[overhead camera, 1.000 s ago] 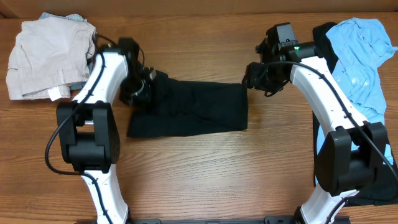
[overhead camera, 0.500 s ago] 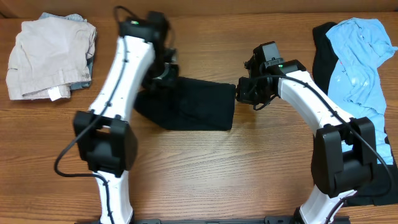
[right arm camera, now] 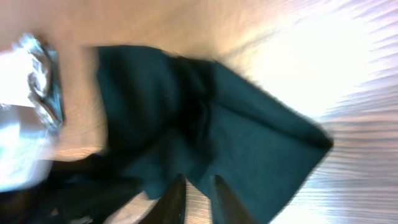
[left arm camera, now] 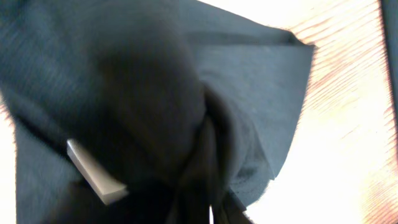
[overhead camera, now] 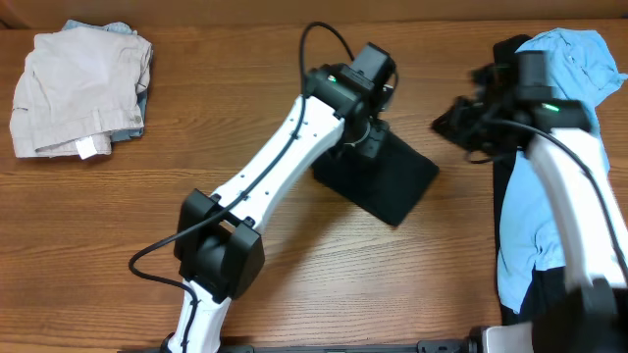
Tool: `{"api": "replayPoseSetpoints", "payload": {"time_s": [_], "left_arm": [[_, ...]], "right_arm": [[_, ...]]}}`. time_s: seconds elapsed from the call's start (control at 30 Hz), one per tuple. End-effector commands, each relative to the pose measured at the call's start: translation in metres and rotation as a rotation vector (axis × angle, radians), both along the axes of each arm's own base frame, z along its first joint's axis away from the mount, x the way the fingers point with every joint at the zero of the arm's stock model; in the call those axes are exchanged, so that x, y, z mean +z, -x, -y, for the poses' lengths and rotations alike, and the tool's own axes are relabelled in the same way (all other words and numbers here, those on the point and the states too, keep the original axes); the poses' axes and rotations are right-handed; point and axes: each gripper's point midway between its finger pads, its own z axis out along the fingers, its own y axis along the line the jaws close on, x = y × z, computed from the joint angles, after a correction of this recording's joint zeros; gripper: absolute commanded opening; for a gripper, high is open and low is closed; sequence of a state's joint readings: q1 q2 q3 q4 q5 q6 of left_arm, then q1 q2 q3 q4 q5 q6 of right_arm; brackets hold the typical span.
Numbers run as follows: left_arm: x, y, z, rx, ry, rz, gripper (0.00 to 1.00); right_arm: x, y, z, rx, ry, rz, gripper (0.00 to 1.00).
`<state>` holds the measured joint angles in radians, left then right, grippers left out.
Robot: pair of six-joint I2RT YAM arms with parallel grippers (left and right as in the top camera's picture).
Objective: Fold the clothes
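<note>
The black garment [overhead camera: 388,181] lies doubled over as a small slanted patch on the wood, right of centre. My left gripper [overhead camera: 368,137] reaches across to its upper edge. In the left wrist view black cloth [left arm camera: 249,93] fills the picture and bunches into the jaws, which stay hidden; a white label [left arm camera: 93,171] shows beside them. My right gripper [overhead camera: 456,123] hangs off the garment's right side, near the light blue shirt [overhead camera: 564,98]. Its fingers [right arm camera: 197,176] stand slightly apart, bare wood between them, with the garment [right arm camera: 249,137] just beyond.
A folded beige pile [overhead camera: 74,88] sits at the back left. Another black piece [overhead camera: 502,181] lies under the blue shirt along the right edge. The left arm stretches diagonally across the middle of the table [overhead camera: 118,216].
My left gripper swung far right, carrying the garment's left end over so the cloth is now a smaller, shifted patch. The right gripper let go and drew back right towards the blue shirt.
</note>
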<state>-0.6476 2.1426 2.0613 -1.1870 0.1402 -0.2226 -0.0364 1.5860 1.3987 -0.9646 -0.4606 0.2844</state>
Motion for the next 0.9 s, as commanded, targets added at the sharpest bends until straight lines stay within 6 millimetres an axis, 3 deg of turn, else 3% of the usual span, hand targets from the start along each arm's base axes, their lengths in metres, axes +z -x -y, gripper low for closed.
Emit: {"api": "replayPoseSetpoints", "payload": {"time_s": [0.0, 0.03, 0.07, 0.23, 0.4, 0.63, 0.77, 0.87], "left_arm": [[-0.027, 0.001, 0.021, -0.015, -0.017, -0.02, 0.72], [-0.033, 0.004, 0.027, -0.027, -0.007, -0.033, 0.91], [-0.038, 0.007, 0.034, -0.04, 0.005, -0.047, 1.0], [-0.05, 0.009, 0.043, -0.024, 0.019, -0.074, 1.0], [-0.032, 0.005, 0.053, -0.042, 0.098, -0.074, 1.0], [-0.028, 0.042, 0.082, -0.129, 0.178, -0.171, 1.0], [-0.041, 0.062, 0.102, -0.185, 0.12, -0.135, 1.0], [-0.064, 0.068, 0.108, -0.199, 0.069, -0.134, 1.0]], "right_arm": [[0.045, 0.012, 0.025, -0.048, 0.011, 0.119, 0.22], [0.048, 0.014, 0.029, -0.061, 0.011, 0.124, 0.23], [0.051, 0.016, 0.034, -0.073, 0.013, 0.129, 0.23], [0.052, 0.023, 0.043, -0.099, 0.016, 0.114, 0.24], [0.051, 0.024, 0.043, -0.086, 0.023, 0.117, 0.24], [0.052, 0.023, 0.045, -0.092, 0.028, 0.122, 0.25], [0.053, 0.024, 0.059, -0.125, 0.037, 0.122, 0.25], [0.054, 0.027, 0.069, -0.139, 0.048, 0.126, 0.25]]}}
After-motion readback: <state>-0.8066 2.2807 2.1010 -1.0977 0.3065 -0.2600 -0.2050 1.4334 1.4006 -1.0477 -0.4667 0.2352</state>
